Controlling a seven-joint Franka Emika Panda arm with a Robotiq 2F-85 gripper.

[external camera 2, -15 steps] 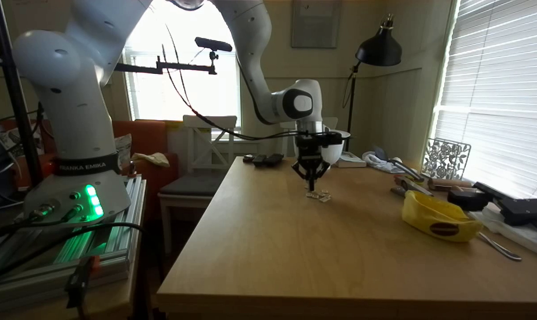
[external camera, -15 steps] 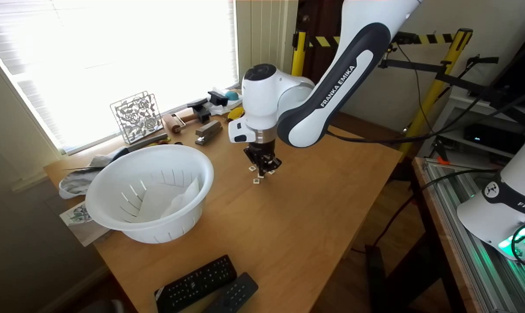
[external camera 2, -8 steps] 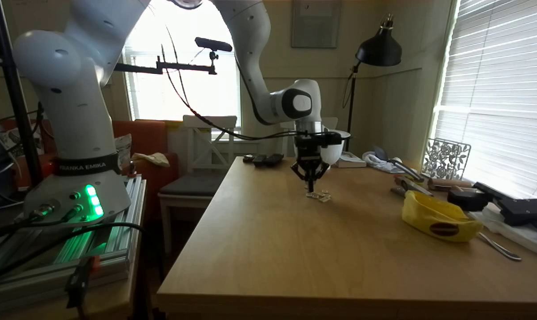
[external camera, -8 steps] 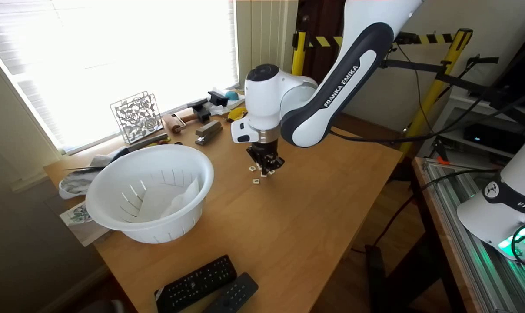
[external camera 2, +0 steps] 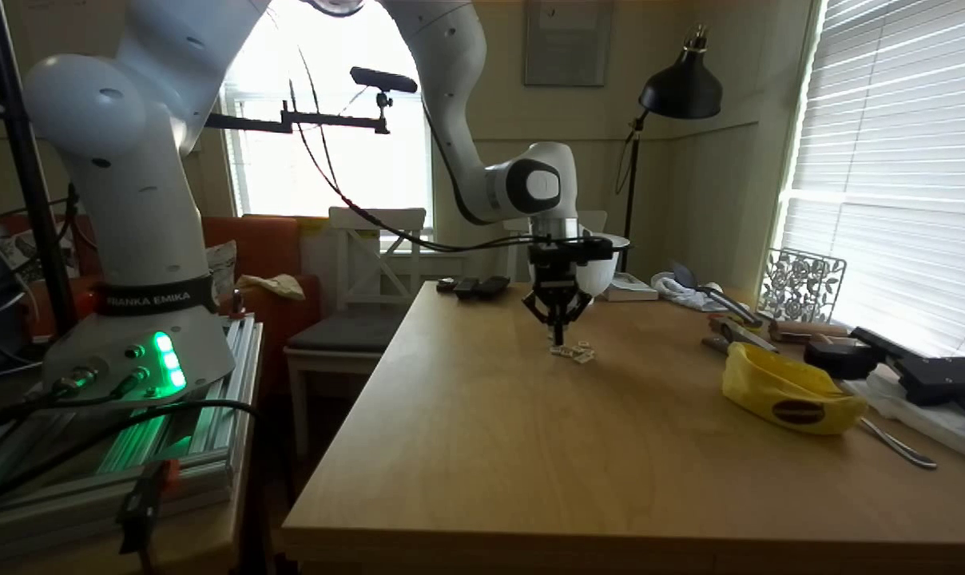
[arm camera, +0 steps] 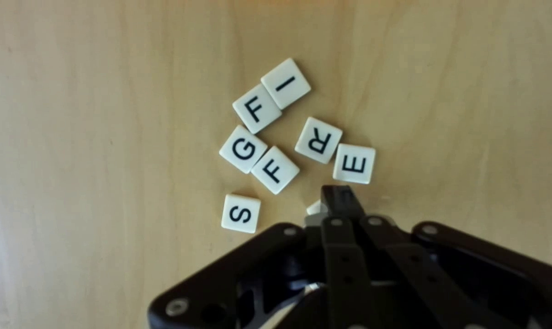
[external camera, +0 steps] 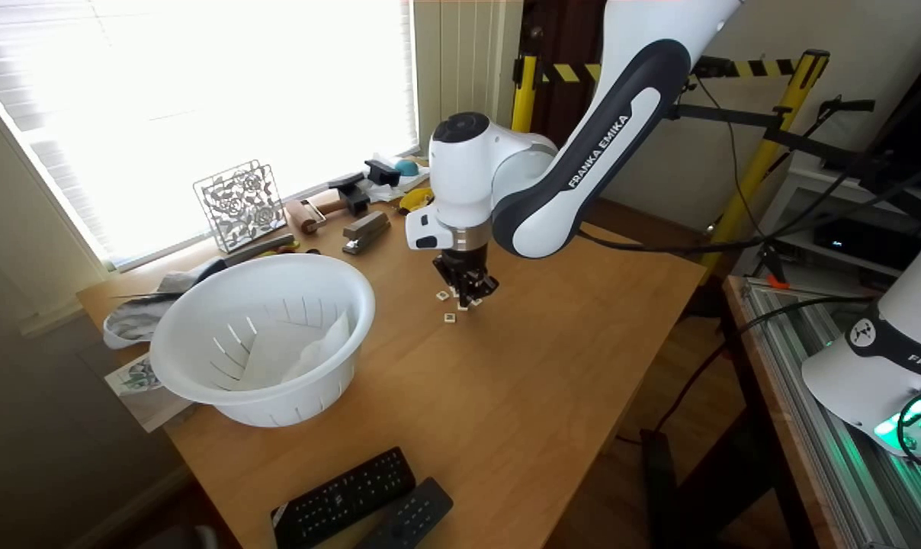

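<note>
Well in from all edges of the table, gripper fully closed, nothing vis. in grip. E tile (approx. square, no long axis) lies just past tip, slightly right, in wrist view; part-hidden tile adjacent, contact undet.

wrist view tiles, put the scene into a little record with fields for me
readable tiles: S tile, G tile, lower F tile, upper F tile, I tile, R tile, E tile
partly hidden tile: behind the end effector, letter not visible
end effector: shut, pointing down among the tiles; contact unclear
surface: wooden table
also on table: white basket, stapler, yellow pouch
</note>
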